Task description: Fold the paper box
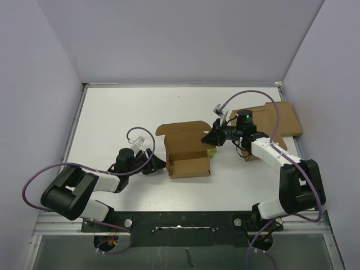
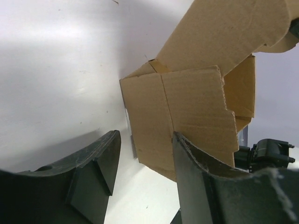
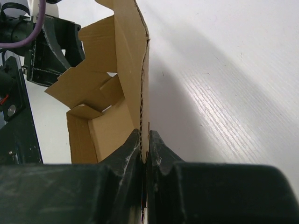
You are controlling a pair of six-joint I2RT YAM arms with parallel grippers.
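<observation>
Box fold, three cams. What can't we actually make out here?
- Left wrist view: whether the left gripper touches the paper box. One finger covers the box's lower corner.
- Right wrist view: how much of the wall the right gripper pinches. Its closed fingers hide that edge.
- Top view: part of the cardboard slab. The right arm crosses it.
</observation>
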